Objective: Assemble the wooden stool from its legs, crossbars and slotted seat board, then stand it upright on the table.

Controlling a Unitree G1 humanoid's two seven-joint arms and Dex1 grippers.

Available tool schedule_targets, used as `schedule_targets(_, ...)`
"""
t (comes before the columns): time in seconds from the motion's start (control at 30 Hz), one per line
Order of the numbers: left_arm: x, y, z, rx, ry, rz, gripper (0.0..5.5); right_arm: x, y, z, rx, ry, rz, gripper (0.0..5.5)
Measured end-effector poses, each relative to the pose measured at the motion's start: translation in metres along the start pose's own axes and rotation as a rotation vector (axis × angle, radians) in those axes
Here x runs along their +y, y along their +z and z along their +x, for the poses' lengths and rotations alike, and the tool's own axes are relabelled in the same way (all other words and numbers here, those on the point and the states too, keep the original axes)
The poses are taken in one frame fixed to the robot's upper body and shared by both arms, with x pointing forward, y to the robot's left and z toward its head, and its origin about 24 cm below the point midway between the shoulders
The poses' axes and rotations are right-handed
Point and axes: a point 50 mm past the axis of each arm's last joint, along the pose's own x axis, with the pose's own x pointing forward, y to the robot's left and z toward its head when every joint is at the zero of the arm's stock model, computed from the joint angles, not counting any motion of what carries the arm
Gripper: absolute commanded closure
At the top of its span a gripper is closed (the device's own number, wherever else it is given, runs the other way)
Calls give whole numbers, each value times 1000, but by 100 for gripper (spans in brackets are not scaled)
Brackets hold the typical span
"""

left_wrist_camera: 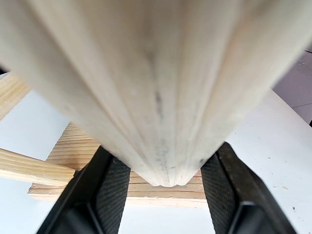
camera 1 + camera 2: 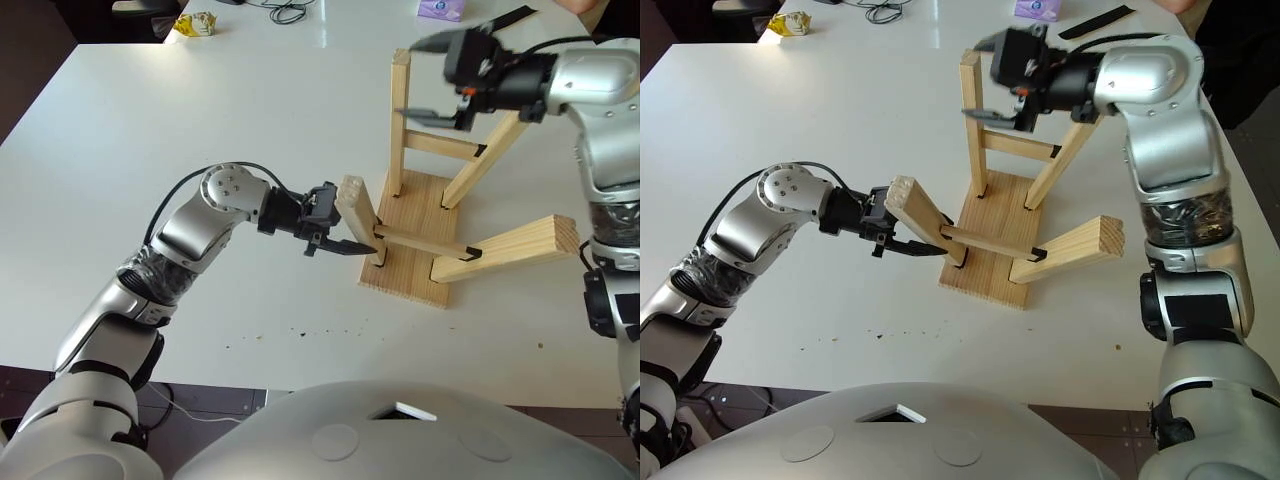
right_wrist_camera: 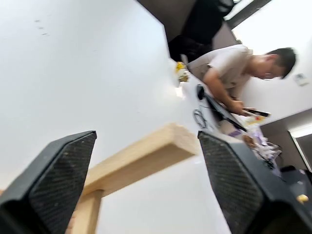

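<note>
On the table point(image 2: 200, 120), toward 2 o'clock of its middle: stool upside down, seat board point(image 2: 412, 215) flat on the surface, four legs pointing up and splaying outward. Left jaws clamped shut on the near-left leg point(image 2: 357, 210) at the board's 8 o'clock corner, gripping low on the shaft, close to where the near crossbar point(image 2: 425, 243) joins. Right jaws spread wide at the upper part of the far-left leg point(image 2: 399, 110), at the board's 11 o'clock corner, holding nothing (contact with the wood not clear enough to call).

Looks like seating and squaring the legs before the flip. To do it well:

Use the left clamp as the anchor, pressing straight down into the slot rather than sideways (light board, likely to skid or tip).

Bring the right jaws fully around the far-left leg, close squarely on its flat faces, then push down along the leg's own line without twisting against the far crossbar point(image 2: 440, 145).

Mind the far-right leg point(image 2: 480, 165) leaning toward 1 o'clock and the near-right leg point(image 2: 510, 248) splaying toward 3 o'clock: both stand in their slots, so worth pressing home next.

Avoid lifting before all four joints feel snug.
</note>
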Motion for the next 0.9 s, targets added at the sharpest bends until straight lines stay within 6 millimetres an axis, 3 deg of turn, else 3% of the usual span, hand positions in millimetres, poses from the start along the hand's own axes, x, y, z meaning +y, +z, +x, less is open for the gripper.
schedule_targets(0.17, -4, -1, 1, -8, 39, -5, 343, -6, 43, -46, -184, -233, 63, 166)
schedule_targets(0.37, -6, -2, -1, -4, 60, -8, 343, 22, 44, -87, -215, -293, 213, 166)
schedule_targets(0.53, -7, -3, -2, -2, 74, -13, 343, 66, 61, -87, -294, -184, 280, 166)
schedule_targets(0.77, -7, -3, -2, -6, 114, -13, 343, 89, 78, -77, -370, -109, 404, 166)
schedule_targets(0.9, -6, -4, -3, -2, 151, -22, 343, 106, 68, -66, -264, -96, 514, 166)
